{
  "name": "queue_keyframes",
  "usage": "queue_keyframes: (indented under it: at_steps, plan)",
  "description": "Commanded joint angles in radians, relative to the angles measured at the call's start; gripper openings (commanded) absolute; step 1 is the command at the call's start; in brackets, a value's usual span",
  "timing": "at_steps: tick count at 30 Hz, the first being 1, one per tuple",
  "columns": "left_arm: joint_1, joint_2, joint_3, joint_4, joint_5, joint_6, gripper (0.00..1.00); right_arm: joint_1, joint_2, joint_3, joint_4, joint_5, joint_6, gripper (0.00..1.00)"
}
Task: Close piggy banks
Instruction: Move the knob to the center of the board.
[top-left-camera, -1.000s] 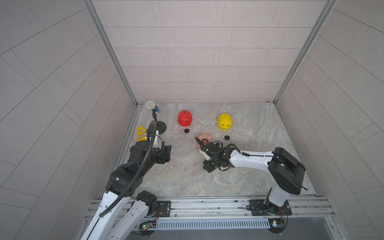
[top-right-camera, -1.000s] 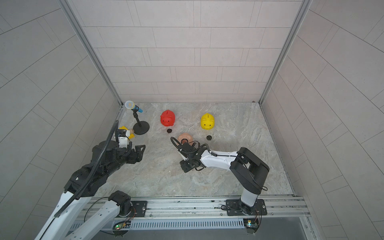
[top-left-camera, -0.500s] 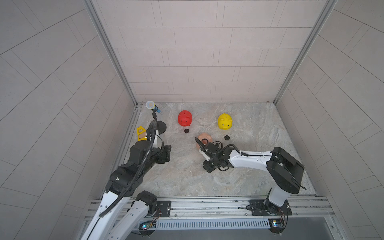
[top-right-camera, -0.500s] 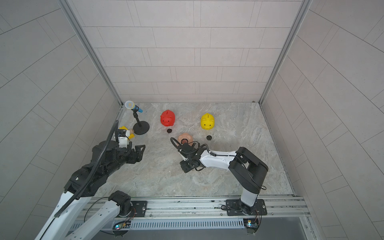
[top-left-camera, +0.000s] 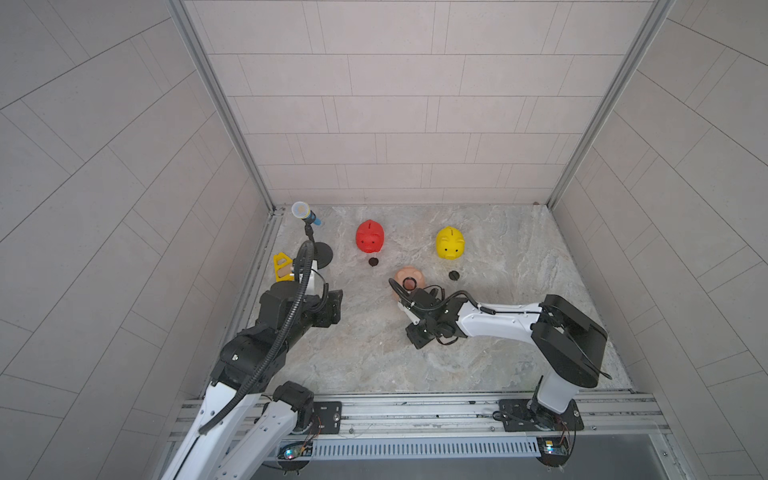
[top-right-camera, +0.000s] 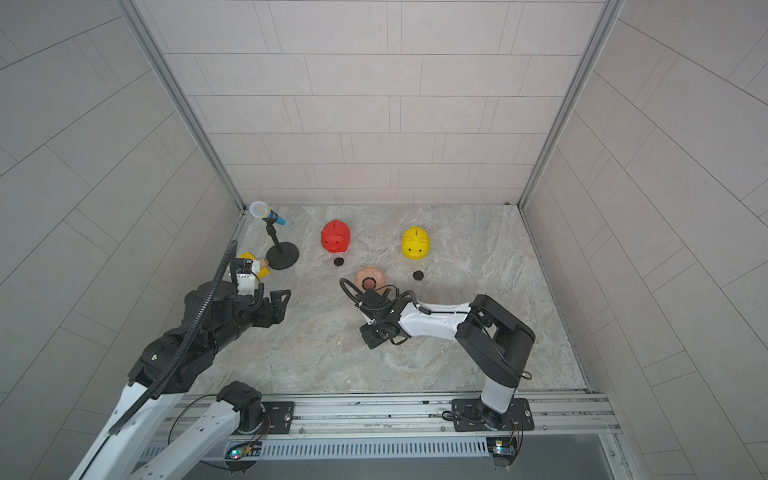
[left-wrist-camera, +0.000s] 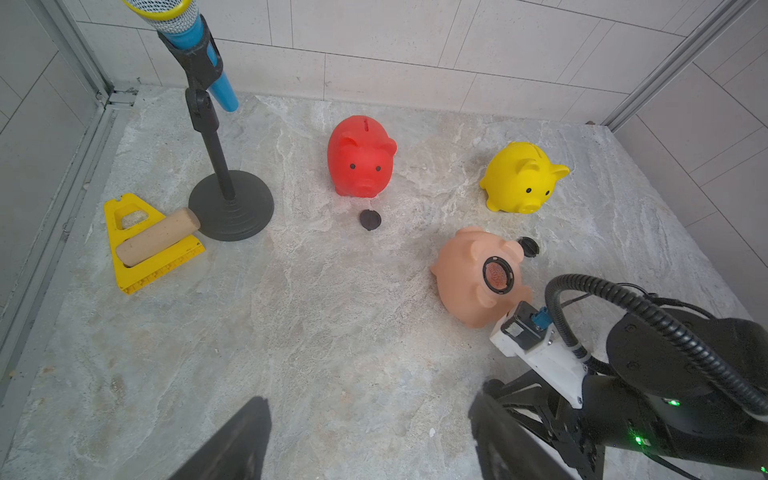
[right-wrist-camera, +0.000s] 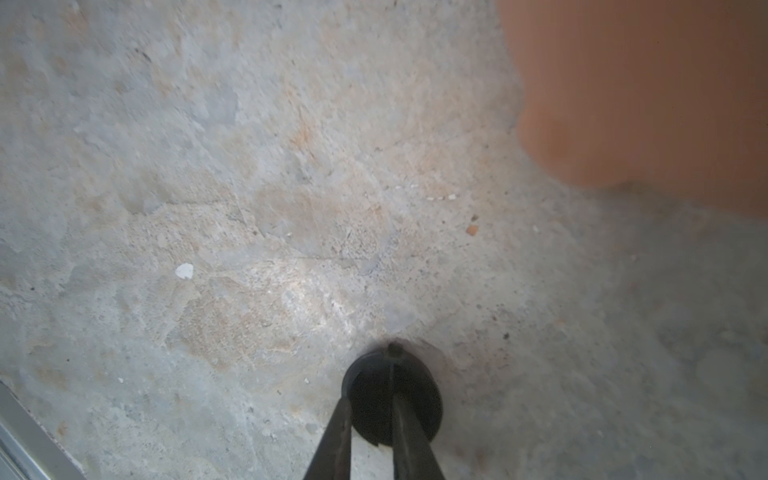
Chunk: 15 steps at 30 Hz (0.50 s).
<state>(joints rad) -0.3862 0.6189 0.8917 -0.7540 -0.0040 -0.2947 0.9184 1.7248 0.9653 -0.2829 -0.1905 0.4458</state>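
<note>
1. Two fingers of the right gripper (right-wrist-camera: 370, 415) are a little apart over a black round plug (right-wrist-camera: 374, 386), down at the stone floor (right-wrist-camera: 249, 208), just on the near side of the peach pig (left-wrist-camera: 461, 286).
2. That peach pig lies tipped over mid-floor, its belly hole (left-wrist-camera: 498, 274) turned upward. The hole is black-rimmed and shows something reddish-brown inside that I cannot make out.
3. Over to the left, the left gripper (left-wrist-camera: 368, 403) hangs above the floor, fingers wide apart, nothing between them.
4. Farther back the red pig (top-left-camera: 370, 236) and, to its right, the yellow pig (top-left-camera: 450, 244) stand upright, bellies hidden.
5. One black plug (top-left-camera: 373, 262) lies loose just near of the red pig. A second black plug (top-left-camera: 454, 275) lies likewise before the yellow pig.
6. At far left, a wooden peg (left-wrist-camera: 158, 237) rests across a yellow triangular toy (left-wrist-camera: 124, 203) beside a microphone stand (left-wrist-camera: 241, 216).
</note>
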Motion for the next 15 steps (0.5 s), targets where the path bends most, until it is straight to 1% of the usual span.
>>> queue_keyframes:
  at_steps: [1, 9, 15]
  plan:
    - [0.008, 0.004, -0.004, 0.008, -0.006, 0.011, 0.82, 0.007, 0.007, -0.021, -0.003, 0.017, 0.003, 0.19]
    - [0.011, 0.002, -0.005, 0.009, 0.005, 0.010, 0.82, 0.014, 0.001, -0.043, 0.003, 0.010, 0.009, 0.19]
    - [0.013, 0.010, -0.005, 0.012, 0.009, 0.010, 0.82, 0.017, -0.032, -0.077, 0.000, 0.008, 0.014, 0.19]
